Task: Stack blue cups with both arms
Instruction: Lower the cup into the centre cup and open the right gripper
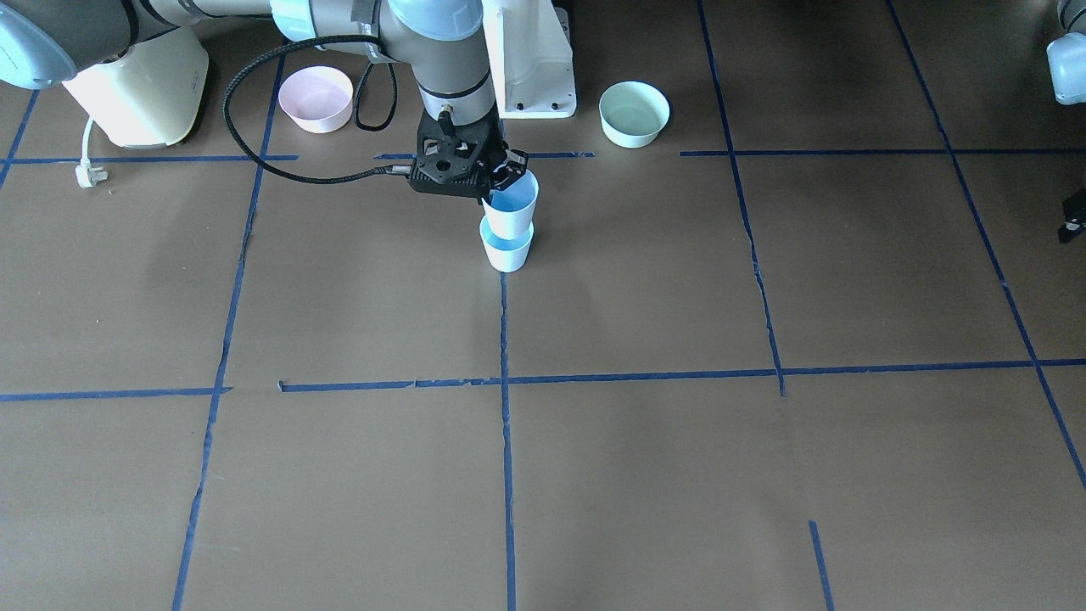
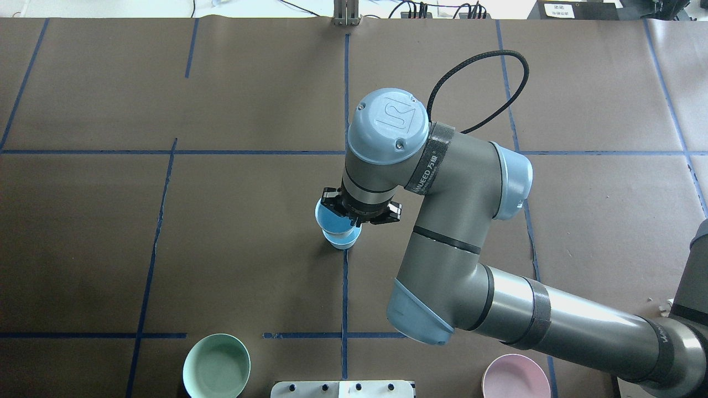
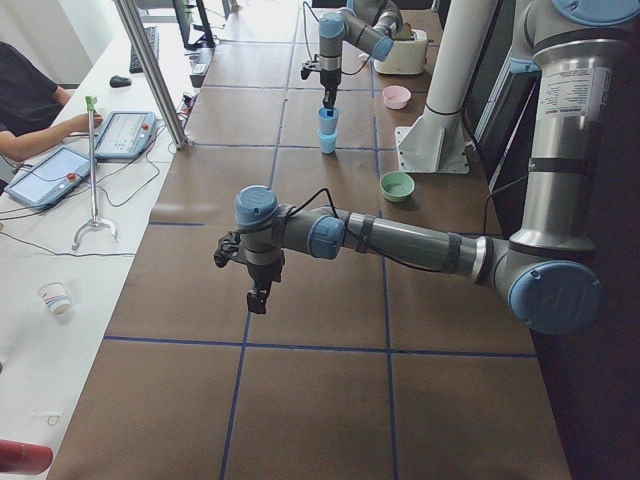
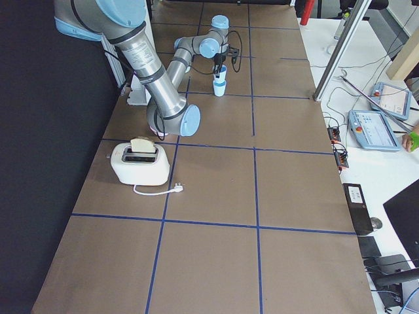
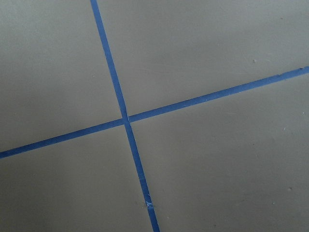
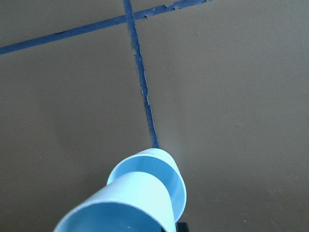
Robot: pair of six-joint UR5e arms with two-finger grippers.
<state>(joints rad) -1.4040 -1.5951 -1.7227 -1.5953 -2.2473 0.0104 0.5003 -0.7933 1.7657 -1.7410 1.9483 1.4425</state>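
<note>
right claw [image 1: 509,176] gripping cup [image 1: 513,219], front view clearest

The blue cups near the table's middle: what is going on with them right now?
The right claw grips the upper blue cup by its rim and holds it directly over the lower blue cup, which stands on the table. It is not fully nested. The left arm hangs away from both cups.

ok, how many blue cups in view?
2. The upper blue cup is gripped at its rim by the right hand. The lower blue cup stands directly beneath it, on the blue tape line. None seems hidden.
</note>
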